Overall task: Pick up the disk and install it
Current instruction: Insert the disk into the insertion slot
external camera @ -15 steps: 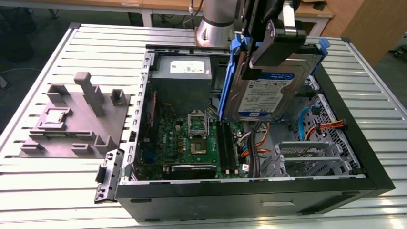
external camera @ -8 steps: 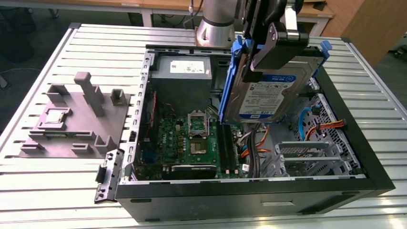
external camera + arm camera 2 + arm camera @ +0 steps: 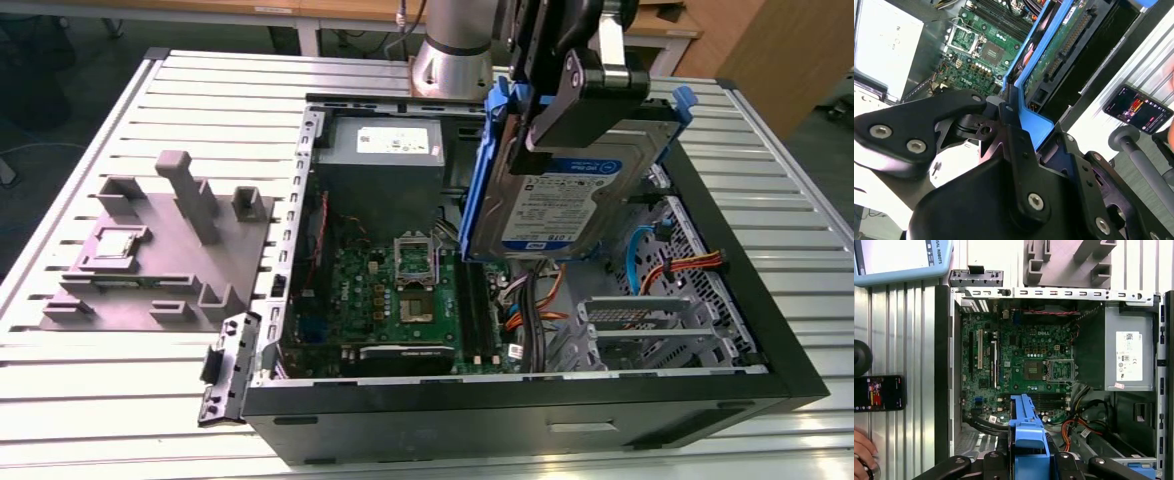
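1. An open computer case lies on its side on a slatted metal table, near the table's front edge.
2. The gripper hangs over the far part of the case and holds the disk in the air, clear of the case floor.
3. The jaws are closed on the disk's blue carrier bracket. In the second wrist view the black fingers press on both sides of the blue plastic, and the green motherboard lies below.
4. The disk stands on its edge and is tilted, and its white-and-blue label is turned toward the case's front edge. It is above the space between the power supply and the case wall on the exterior view's right.
5. The lower end of the disk is above the orange and black cables, just beside the motherboard.
6. A metal drive cage sits in the front corner of the case on the exterior view's right, well below the disk.
7. A grey plastic fixture with upright posts stands on the table beside the case, on the exterior view's left.
8. In the first wrist view the blue bracket points toward the motherboard, and the power supply is in a corner of the case.
9. In the same view a phone lies on the table outside the case, and part of a person's hand is near it.
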Motion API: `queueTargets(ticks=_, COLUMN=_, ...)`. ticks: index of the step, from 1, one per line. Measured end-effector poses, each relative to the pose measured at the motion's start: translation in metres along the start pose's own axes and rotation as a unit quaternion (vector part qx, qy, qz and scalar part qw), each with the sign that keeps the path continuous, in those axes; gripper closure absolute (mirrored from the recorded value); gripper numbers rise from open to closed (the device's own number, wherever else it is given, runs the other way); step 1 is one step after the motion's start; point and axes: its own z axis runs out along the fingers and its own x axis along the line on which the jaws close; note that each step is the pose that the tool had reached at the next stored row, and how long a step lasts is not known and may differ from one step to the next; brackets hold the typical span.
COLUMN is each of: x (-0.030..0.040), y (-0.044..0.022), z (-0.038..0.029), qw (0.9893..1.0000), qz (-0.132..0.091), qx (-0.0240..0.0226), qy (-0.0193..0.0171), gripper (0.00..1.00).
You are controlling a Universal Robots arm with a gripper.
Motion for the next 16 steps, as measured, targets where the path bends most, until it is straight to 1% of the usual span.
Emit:
queueTargets(ticks=5, x=0.0014, y=0.0000, z=-0.0001, qw=1.0000, qz=0.000, qx=0.0000, qy=0.0000, gripper=0.63)
queueTargets(ticks=8, x=0.0027, y=-0.0014, z=-0.0001, qw=1.0000, qz=0.000, qx=0.0000, qy=0.0000, gripper=0.63)
queueTargets(ticks=13, x=0.0032, y=-0.0112, z=-0.0002, qw=1.0000, qz=0.000, qx=0.0000, qy=0.0000, gripper=0.63)
queueTargets(ticks=16, x=0.0040, y=-0.0134, z=-0.0002, qw=1.0000, qz=0.000, qx=0.0000, qy=0.0000, gripper=0.63)
